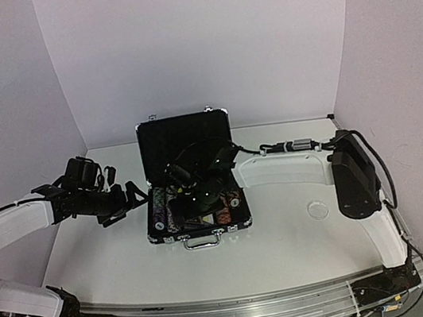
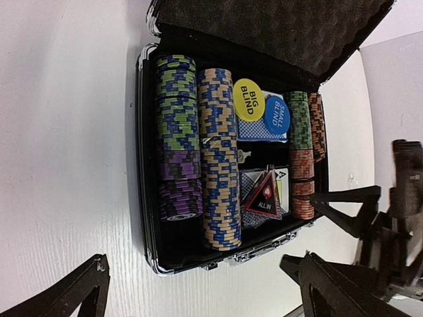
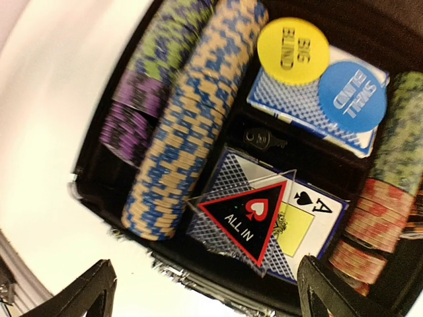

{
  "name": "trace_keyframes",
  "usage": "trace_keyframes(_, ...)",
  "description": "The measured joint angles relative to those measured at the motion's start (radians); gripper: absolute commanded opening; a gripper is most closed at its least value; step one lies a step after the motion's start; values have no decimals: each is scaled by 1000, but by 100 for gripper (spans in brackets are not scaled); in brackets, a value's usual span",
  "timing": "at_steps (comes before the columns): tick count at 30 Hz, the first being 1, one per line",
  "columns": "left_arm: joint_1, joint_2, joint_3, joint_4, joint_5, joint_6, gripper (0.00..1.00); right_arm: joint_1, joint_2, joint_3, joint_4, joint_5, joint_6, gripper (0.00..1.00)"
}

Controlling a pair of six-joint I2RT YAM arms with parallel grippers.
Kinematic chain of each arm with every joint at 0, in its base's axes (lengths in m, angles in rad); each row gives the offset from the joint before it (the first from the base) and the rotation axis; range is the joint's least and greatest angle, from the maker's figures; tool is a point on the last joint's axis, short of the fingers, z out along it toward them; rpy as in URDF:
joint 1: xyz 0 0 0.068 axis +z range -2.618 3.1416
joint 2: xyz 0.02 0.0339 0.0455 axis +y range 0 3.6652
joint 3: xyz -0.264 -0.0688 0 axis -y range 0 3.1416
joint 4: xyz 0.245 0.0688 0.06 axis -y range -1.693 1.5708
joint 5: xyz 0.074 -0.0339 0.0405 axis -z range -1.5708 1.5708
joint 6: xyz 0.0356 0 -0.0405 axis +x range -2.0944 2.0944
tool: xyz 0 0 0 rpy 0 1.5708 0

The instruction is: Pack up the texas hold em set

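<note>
Well, the briefcase [image 1: 184, 139] sits open mid-table, lid upright, with poker chips [image 2: 221, 158] in rows. A yellow disc [image 3: 293, 49] and a blue disc [image 3: 351, 98] lie on one card deck [image 3: 277, 99], the triangular marker [image 3: 248, 218] on another. The right gripper [image 3: 208, 284] hovers above the marker, fingers spread, gripping nothing. The left gripper [image 1: 125, 200] hangs just left of the case, fingers spread too.

1. Briefcase [image 2: 147, 165]: black with silver edges, and dark dimpled foam in the lid.
2. Left-edge chip column [image 2: 177, 132]: green-and-blue stripes, then purple-and-black.
3. Neighbouring chip column [image 2: 219, 158]: tan-and-blue stripes.
4. Second chip column [image 2: 302, 158] from the right: dark green, then orange-red.
5. Big-blind disc [image 2: 249, 99]: yellow with black lettering.
6. Small-blind disc [image 2: 276, 115]: blue with white lettering.
7. Card deck [image 2: 258, 134]: blue crosshatch.
8. Triangular marker [image 3: 248, 218]: black with a red border and white lettering.
9. Table [image 2: 66, 165]: white.
</note>
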Motion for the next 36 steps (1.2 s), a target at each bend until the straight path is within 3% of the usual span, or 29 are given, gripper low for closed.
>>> trace_keyframes(5, 0, 0, 0, 10, 2, -3, 100, -3, -116, -53, 16, 26, 0, 98)
trace_keyframes(10, 0, 0, 1, 16, 1, -10, 100, -55, -306, -228, 39, 45, 8, 98)
trace_keyframes(16, 0, 0, 1, 17, -7, -27, 100, -278, -598, -581, 42, 74, 45, 98)
trace_keyframes(21, 0, 0, 1, 20, -20, -38, 100, -485, -747, -813, 16, 86, 75, 98)
trace_keyframes(29, 0, -1, 1, 26, -42, -70, 100, -662, -729, -940, -7, 36, 68, 98)
trace_keyframes(36, 0, -1, 1, 42, -46, -86, 100, -694, -574, -939, 2, -27, 41, 97)
